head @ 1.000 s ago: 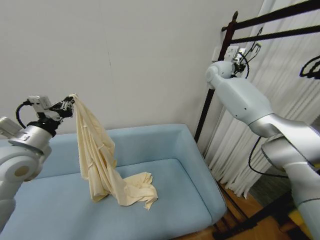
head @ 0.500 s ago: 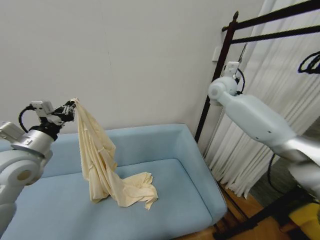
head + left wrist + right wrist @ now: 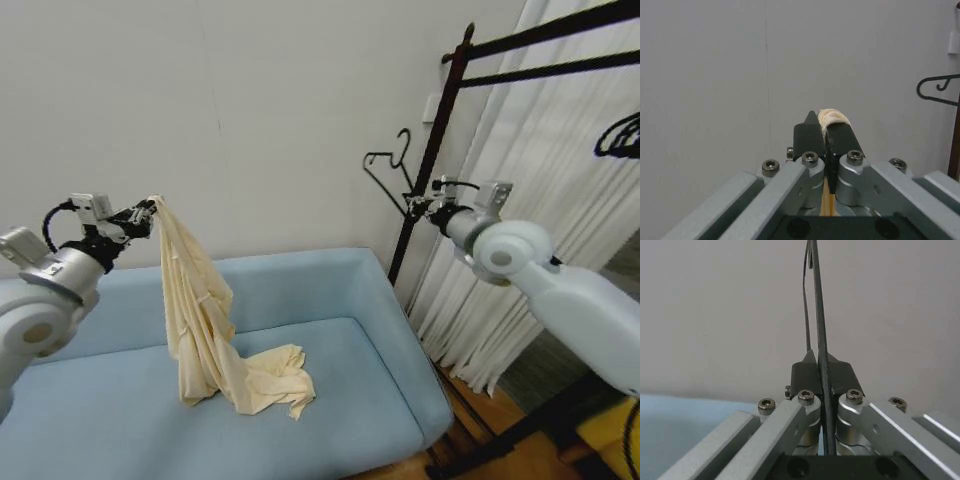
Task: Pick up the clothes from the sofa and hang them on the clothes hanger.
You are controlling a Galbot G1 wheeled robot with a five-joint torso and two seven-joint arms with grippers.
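Note:
A cream garment (image 3: 200,310) hangs from my left gripper (image 3: 150,208), which is shut on its top edge above the sofa's left half; its lower end lies bunched on the light blue sofa (image 3: 360,400). In the left wrist view the cloth (image 3: 832,118) is pinched between the black fingertips. My right gripper (image 3: 415,205) is shut on a black wire clothes hanger (image 3: 388,172), held in the air just left of the rack's post. The right wrist view shows the hanger wire (image 3: 818,315) clamped between the pads. The same hanger (image 3: 939,91) appears far off in the left wrist view.
A dark clothes rack (image 3: 450,110) with two horizontal bars stands right of the sofa, in front of a white curtain (image 3: 560,230). Another black hanger (image 3: 620,135) hangs at the far right. A plain white wall (image 3: 250,100) is behind the sofa.
My right arm has come down and left from the rack's top bar, now holding a black hanger out in the open. The left gripper with the garment has stayed nearly still.

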